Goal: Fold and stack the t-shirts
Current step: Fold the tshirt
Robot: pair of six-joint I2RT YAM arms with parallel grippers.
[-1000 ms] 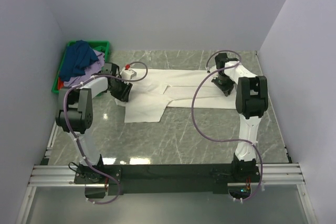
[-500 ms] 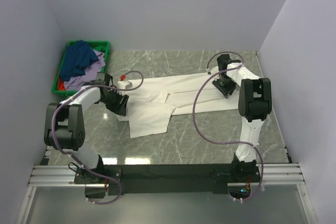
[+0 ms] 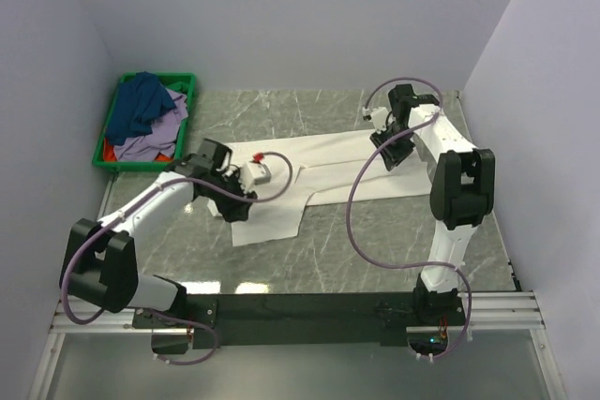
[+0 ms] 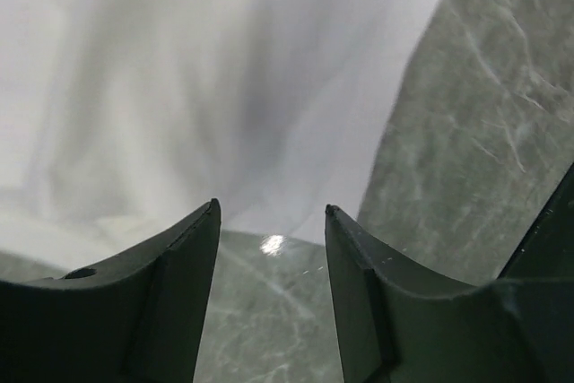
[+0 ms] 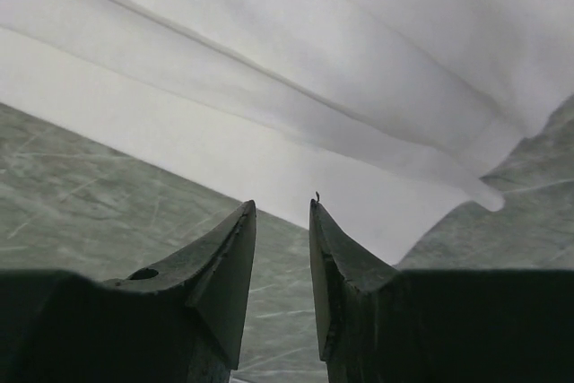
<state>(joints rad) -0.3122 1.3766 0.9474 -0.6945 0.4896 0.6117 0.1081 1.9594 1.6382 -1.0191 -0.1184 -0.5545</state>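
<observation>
- The white shirt (image 3: 328, 170) lies spread on the counter (image 3: 375, 241), running from left to right across the middle, with one flap reaching toward the near side at its left end.
- The left end effector (image 3: 234, 203) sits low at that flap's left edge. In its wrist view the fingers (image 4: 179, 266) stand well apart with nothing between them. The shirt's edge crosses just beyond the tips, and bare counter shows in the gap.
- The right end effector (image 3: 392, 158) is at the shirt's right end, at its near edge. Its fingers (image 5: 224, 257) are a narrow slit apart and grip nothing. The shirt's edge lies just ahead of the tips.
- A blue shirt (image 3: 141, 105), a lavender shirt (image 3: 155, 133) and a red shirt (image 3: 111, 150) are heaped in the crate (image 3: 192, 91) at the far left corner, well apart from the right arm.
</observation>
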